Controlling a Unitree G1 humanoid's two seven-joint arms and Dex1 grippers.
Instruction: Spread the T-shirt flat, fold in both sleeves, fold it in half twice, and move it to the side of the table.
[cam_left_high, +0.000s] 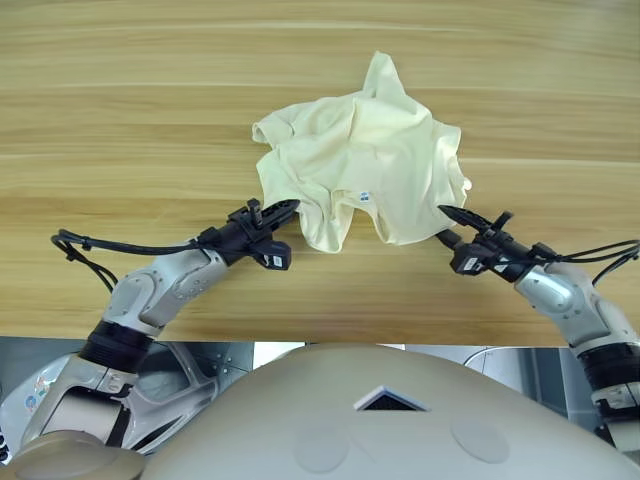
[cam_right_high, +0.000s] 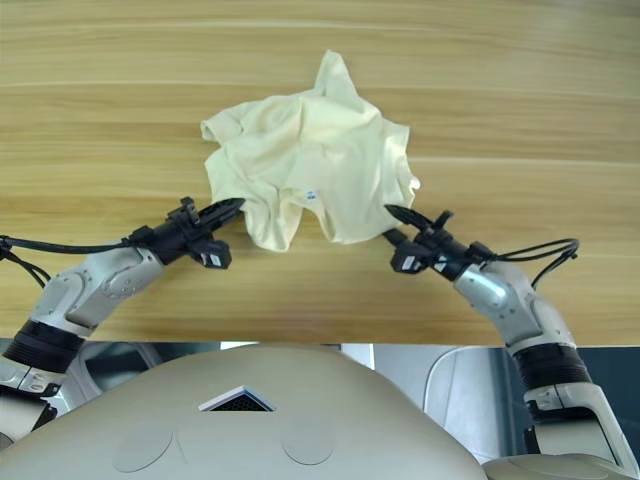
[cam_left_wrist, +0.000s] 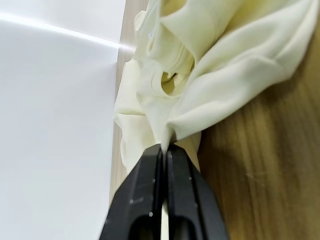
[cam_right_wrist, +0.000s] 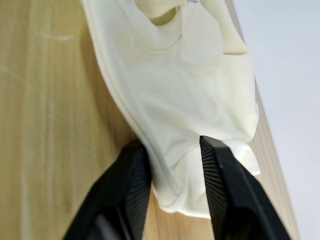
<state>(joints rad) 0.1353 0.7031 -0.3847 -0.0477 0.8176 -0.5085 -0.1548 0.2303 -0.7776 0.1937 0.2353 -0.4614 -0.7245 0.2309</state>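
Bench (cam_left_high: 120, 120) | T-shirt (cam_left_high: 360, 165) crumpled, lies just ahead of both arms' tips | L fingers (cam_left_wrist: 145, 190) pressed together, pinching its edge | R fingers (cam_right_wrist: 132, 190) spread, straddling hem corner | arms equally near; outward pull prob. next

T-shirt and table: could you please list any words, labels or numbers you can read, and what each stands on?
No text can be read.
The T-shirt has a small neck label with blue marks, too small to read.
The table bears no print.
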